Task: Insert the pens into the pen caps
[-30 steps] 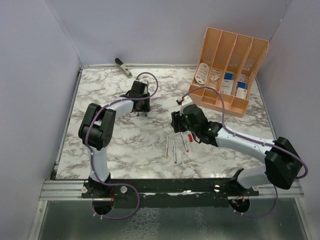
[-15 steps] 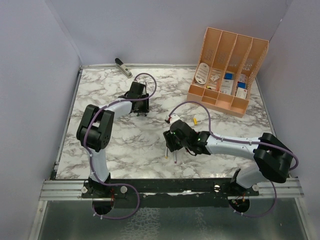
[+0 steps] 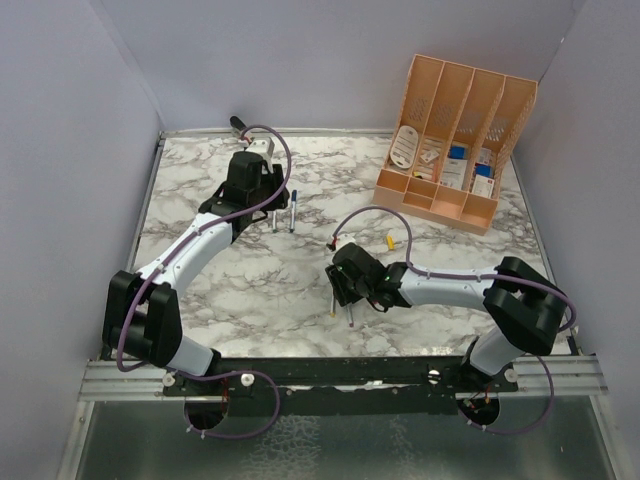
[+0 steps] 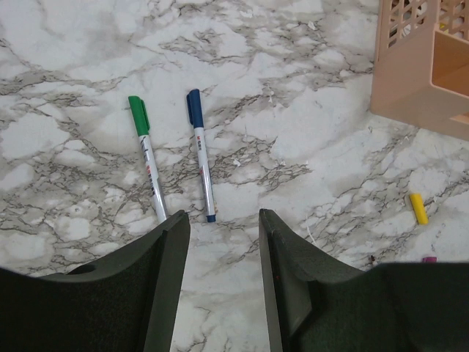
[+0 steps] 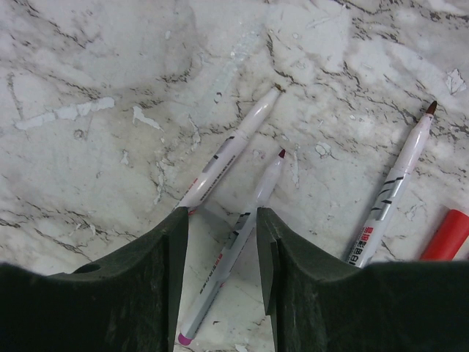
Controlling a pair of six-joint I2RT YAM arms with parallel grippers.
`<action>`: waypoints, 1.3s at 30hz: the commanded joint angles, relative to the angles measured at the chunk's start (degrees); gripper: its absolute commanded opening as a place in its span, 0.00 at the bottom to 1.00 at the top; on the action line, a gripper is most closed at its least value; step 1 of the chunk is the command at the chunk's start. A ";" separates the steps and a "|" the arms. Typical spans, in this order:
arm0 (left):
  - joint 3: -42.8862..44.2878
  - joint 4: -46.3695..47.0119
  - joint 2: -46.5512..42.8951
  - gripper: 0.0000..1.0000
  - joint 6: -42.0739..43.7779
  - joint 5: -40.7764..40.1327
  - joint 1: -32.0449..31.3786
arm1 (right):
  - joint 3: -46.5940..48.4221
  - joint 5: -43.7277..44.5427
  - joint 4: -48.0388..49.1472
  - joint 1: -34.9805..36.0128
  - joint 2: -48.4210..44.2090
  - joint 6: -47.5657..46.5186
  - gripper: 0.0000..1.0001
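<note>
Marble-patterned table [image 3: 230, 290] carries everything. At its far left the left gripper [image 4: 221, 220] hangs well above the surface, fingers spread and holding nothing. Just ahead of it lie two capped pens side by side without touching, the green-capped pen [image 4: 150, 165] on the left and the blue-capped pen [image 4: 201, 161] beside it. Nearer the middle, the right gripper [image 5: 220, 216] sits low over three uncapped pens. Its fingers are apart and straddle the middle pen [image 5: 238, 227], seemingly without pinching it, though the wrist view hides any contact. The left pen [image 5: 223, 154] lies just beside it, the right pen [image 5: 392, 194] a little further off, with a red cap [image 5: 445, 236] next to it. A yellow cap [image 3: 390, 240] lies beyond, short of the orange organiser [image 3: 440, 200].
</note>
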 commanded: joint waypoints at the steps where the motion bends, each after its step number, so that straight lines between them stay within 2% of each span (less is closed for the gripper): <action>1: -1.90 -0.52 -1.23 0.46 0.57 -1.70 0.25 | 2.72 0.17 2.32 0.84 0.69 0.90 0.42; 7: -2.83 -0.02 -1.56 0.46 0.83 -1.30 0.24 | 3.68 5.06 1.00 1.18 -0.17 1.67 0.42; 12: -3.27 0.58 -1.03 0.46 0.44 -0.51 0.18 | 4.87 4.39 1.08 1.39 -0.33 0.64 0.41; 23: -4.18 1.02 -1.18 0.46 0.49 -0.66 0.24 | 6.63 1.40 1.96 4.37 4.34 1.17 0.28; 39: -5.31 2.08 -0.81 0.46 0.34 -0.12 0.20 | 6.81 6.09 0.02 6.07 3.32 2.71 0.28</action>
